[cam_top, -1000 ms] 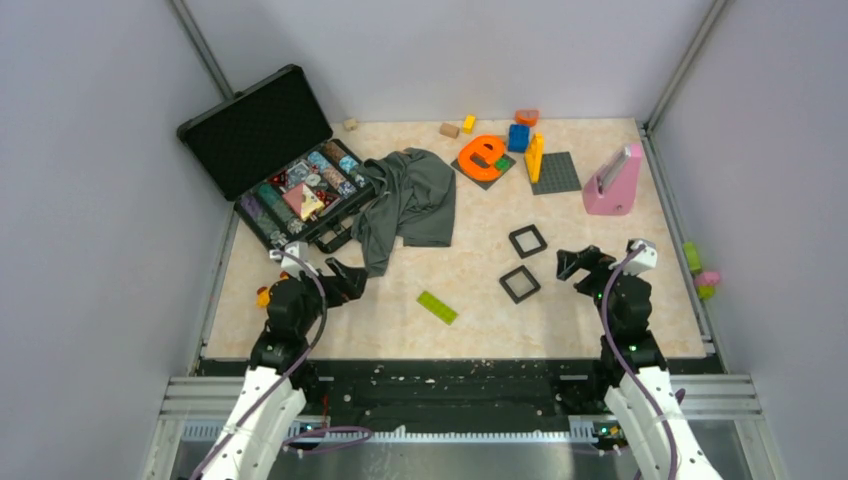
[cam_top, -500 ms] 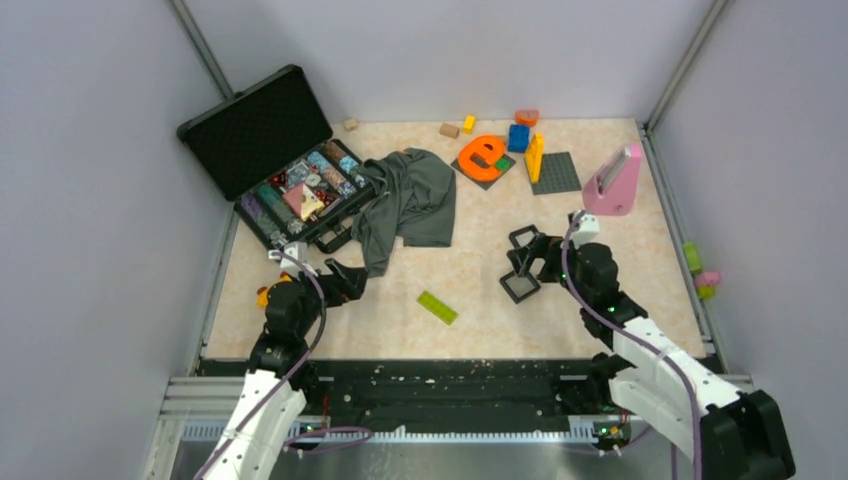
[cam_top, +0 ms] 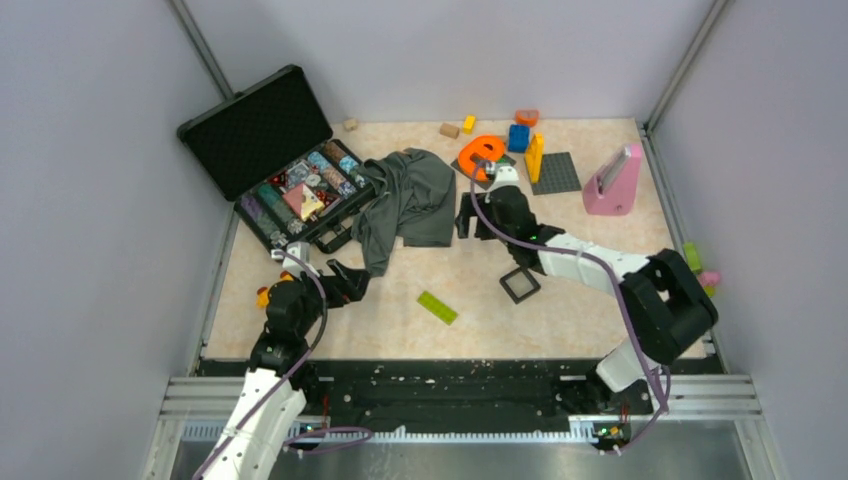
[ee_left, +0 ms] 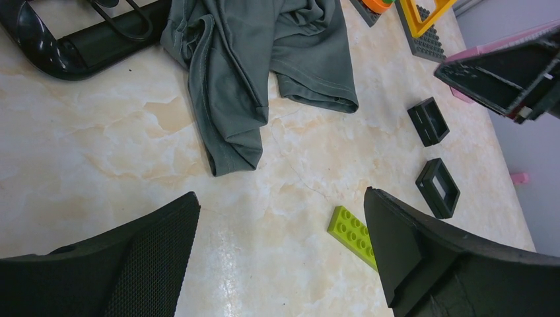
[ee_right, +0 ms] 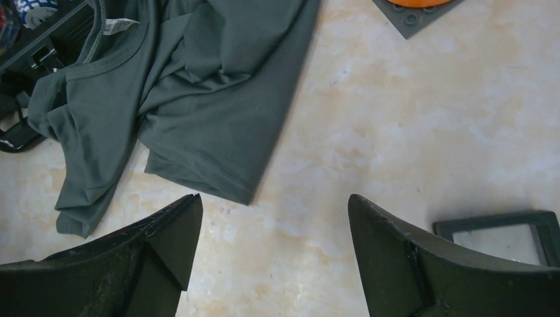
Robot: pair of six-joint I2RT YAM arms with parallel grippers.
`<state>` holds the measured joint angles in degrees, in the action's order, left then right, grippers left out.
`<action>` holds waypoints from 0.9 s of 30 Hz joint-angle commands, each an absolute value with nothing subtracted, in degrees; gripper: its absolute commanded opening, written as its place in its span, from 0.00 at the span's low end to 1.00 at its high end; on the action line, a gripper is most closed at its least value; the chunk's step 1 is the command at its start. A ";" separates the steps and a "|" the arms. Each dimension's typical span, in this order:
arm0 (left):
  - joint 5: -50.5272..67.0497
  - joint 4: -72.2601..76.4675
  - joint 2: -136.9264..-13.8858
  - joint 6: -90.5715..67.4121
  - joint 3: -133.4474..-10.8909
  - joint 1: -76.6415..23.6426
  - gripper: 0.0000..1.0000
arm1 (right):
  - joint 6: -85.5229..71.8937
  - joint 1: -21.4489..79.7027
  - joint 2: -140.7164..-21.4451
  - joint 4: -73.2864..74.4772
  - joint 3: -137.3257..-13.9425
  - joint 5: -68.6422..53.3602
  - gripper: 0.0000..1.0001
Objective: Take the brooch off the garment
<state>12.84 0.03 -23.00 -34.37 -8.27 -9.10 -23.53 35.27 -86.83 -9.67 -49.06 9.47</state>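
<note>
Left gripper (ee_left: 280,198) sits low by my base, fingers wide apart, nothing between them. Just ahead, by its right finger, lies a green brick (ee_left: 353,228). Further ahead and right are two black frames (ee_left: 437,187), one behind the other. Straight ahead, a fold of the shirt (ee_left: 290,39) trails toward me. Beyond it, ahead-left, is the edge of the open black case (ee_left: 79,46).

Right gripper (ee_right: 274,198) is stretched far out over the table, fingers also spread, holding nothing. It hangs over bare tabletop. The shirt's hem corner (ee_right: 218,86) is just ahead, between the fingers and slightly left. A black frame (ee_right: 508,234) is just beside the right finger. Further ahead-left the shirt bunches up, with its white label (ee_right: 119,25) at the collar by the case. Ahead-right is a corner of the grey studded plate (ee_right: 413,16).

From above, the right gripper (cam_top: 468,215) is just beside the shirt's right edge (cam_top: 415,200). The left gripper (cam_top: 345,283) is near the shirt's lower tail. The brooch: I cannot make it out in any view.
</note>
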 commanded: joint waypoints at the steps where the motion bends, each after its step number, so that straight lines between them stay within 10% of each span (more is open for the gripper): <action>1: 13.78 2.99 -22.29 -34.00 -8.35 -9.02 0.99 | -20.88 38.74 -94.35 -4.83 -59.28 14.66 0.82; 18: 13.62 2.90 -22.14 -34.10 -8.27 -9.00 0.98 | -19.84 44.55 -118.33 9.49 -81.01 23.00 0.71; 27: 13.44 3.25 -22.61 -34.19 -8.27 -9.02 0.96 | -21.09 44.74 -114.31 10.74 -78.36 19.85 0.02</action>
<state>13.06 0.03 -22.74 -34.39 -8.27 -9.10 -20.60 43.86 -118.76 9.26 -79.90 20.67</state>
